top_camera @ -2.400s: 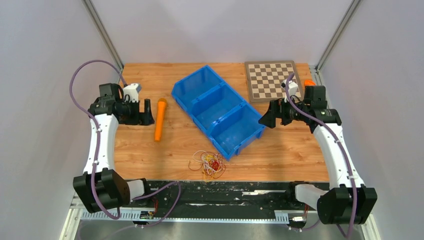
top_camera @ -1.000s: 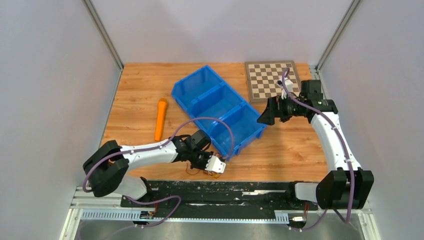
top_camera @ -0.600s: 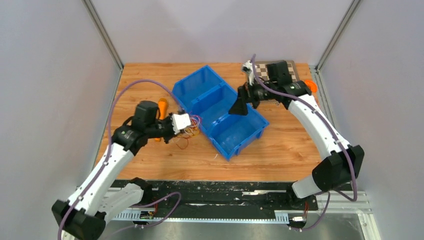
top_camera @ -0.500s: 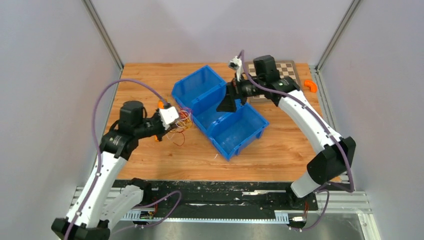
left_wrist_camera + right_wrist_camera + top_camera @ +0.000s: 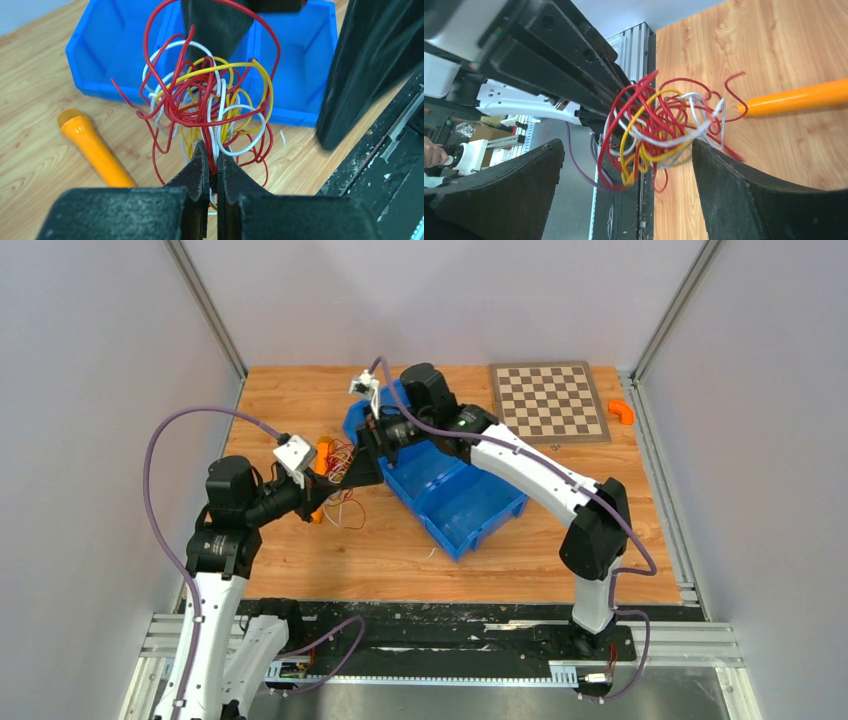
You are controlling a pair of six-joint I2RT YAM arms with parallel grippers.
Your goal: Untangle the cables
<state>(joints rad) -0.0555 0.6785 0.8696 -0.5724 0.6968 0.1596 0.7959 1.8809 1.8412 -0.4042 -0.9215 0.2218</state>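
Observation:
The cables (image 5: 341, 458) are a fist-sized tangle of red, yellow and white wire, held up off the table left of the bin. My left gripper (image 5: 325, 480) is shut on its lower strands; in the left wrist view the fingertips (image 5: 211, 150) pinch red and white wires of the cables (image 5: 210, 100). My right gripper (image 5: 357, 466) reaches in from the right, open. In the right wrist view its wide jaws (image 5: 628, 147) stand on either side of the cables (image 5: 664, 125), and the right finger's tip meets the outer loops.
A blue three-compartment bin (image 5: 490, 525) lies diagonally mid-table, under the right arm. An orange microphone-shaped stick (image 5: 95, 150) lies on the wood below the tangle. A chessboard (image 5: 548, 400) and a small orange piece (image 5: 621, 411) sit at the back right.
My left gripper shut on the tangle at the table's front edge and carried it up and left. My right arm swung from the right side across the bin to the tangle.

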